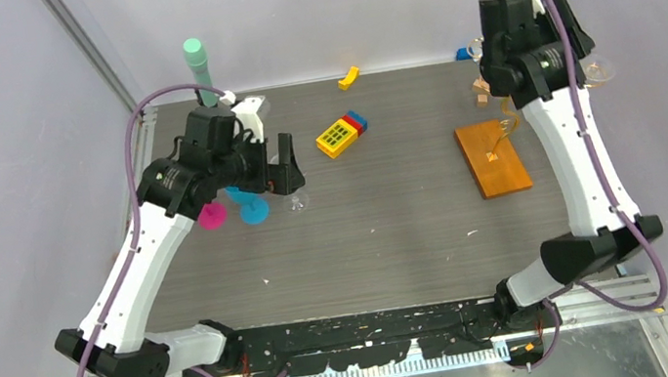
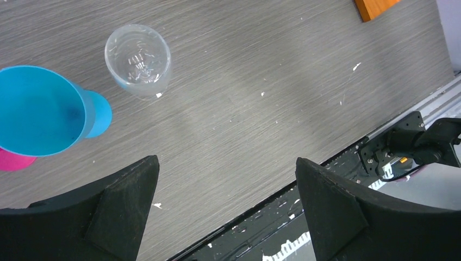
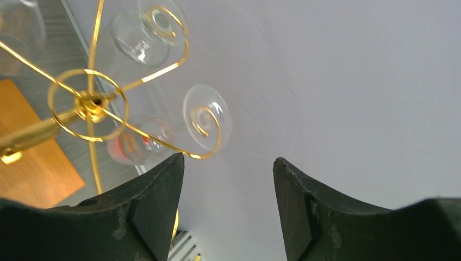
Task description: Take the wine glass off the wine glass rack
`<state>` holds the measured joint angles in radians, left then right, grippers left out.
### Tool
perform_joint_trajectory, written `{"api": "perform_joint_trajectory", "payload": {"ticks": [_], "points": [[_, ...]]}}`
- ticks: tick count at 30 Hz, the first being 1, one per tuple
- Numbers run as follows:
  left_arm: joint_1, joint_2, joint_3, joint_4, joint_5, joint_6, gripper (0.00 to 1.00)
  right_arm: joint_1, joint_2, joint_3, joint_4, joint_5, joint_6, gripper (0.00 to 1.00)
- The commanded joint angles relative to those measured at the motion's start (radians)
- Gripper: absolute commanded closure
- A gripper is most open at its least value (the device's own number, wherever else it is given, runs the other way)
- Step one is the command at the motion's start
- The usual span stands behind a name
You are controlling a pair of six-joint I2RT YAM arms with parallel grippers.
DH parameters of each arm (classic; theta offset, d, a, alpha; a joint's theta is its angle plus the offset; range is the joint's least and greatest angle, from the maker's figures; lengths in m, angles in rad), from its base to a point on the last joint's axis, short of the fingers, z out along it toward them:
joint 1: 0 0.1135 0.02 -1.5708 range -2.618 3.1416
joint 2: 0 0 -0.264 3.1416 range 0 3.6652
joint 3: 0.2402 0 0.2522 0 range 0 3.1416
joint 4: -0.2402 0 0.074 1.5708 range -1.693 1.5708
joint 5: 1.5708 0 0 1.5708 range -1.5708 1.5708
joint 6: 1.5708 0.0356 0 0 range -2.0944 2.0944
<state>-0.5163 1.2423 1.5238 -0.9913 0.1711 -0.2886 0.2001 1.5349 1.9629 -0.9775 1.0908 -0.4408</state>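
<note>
Gaping empty, right pincer [image 3: 227, 160] faces wine glass [image 3: 206, 117] on rack's [image 3: 89, 103] wall-side edge.

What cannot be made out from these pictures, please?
- Top view: the right arm mostly hides the wire top of the wine glass rack and its glasses.
- Left wrist view: the pink glass is cut by the edge, covered by the blue glass.
- Right wrist view: one glass is cut off top left.

Wires of the wine glass rack [image 3: 89, 104] and the wall [image 3: 353, 81] crowd the hanging wine glass [image 3: 206, 117].
</note>
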Motion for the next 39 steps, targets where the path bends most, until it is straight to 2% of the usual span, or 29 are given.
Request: {"api": "perform_joint_trajectory", "payload": {"ticks": [1,6,13,16,18,20,24,27,30,32,34,39], "points": [[-0.002,0.023,0.056,0.009,0.052,-0.007,0.0,-0.021,-0.087,-0.099,-0.042,0.015,0.01,0.34],[-0.002,0.012,0.042,-0.001,0.057,-0.002,0.02,-0.071,-0.193,-0.217,0.061,-0.061,-0.018,0.33],[-0.002,-0.033,0.053,-0.054,0.043,0.023,0.02,-0.074,-0.508,-0.432,0.348,-0.28,-0.131,0.32],[-0.002,-0.088,0.003,-0.017,0.094,0.009,0.02,-0.074,-0.584,-0.49,0.439,-0.25,-0.15,0.32],[-0.002,-0.124,-0.049,0.029,0.122,-0.012,0.02,-0.074,-0.618,-0.467,0.475,-0.228,-0.112,0.32],[-0.002,-0.153,-0.103,0.079,0.146,-0.032,0.02,-0.074,-0.603,-0.392,0.434,-0.219,0.01,0.32],[-0.002,-0.169,-0.141,0.095,0.194,-0.044,0.02,-0.075,-0.477,-0.154,0.177,-0.24,0.365,0.3],[-0.002,-0.177,-0.147,0.077,0.193,-0.031,0.02,-0.086,-0.393,0.025,-0.002,-0.274,0.526,0.29],[-0.002,-0.188,-0.152,0.072,0.177,-0.016,0.02,-0.138,-0.284,0.163,-0.142,-0.39,0.705,0.28],[-0.002,-0.193,-0.157,0.073,0.167,-0.01,0.02,-0.225,-0.216,0.26,-0.274,-0.52,0.785,0.28],[-0.002,-0.195,-0.166,0.078,0.164,-0.008,0.02,-0.307,-0.183,0.294,-0.303,-0.622,0.827,0.28],[-0.002,-0.185,-0.201,0.094,0.171,-0.007,0.02,-0.374,-0.139,0.239,-0.278,-0.614,0.766,0.32]]}}
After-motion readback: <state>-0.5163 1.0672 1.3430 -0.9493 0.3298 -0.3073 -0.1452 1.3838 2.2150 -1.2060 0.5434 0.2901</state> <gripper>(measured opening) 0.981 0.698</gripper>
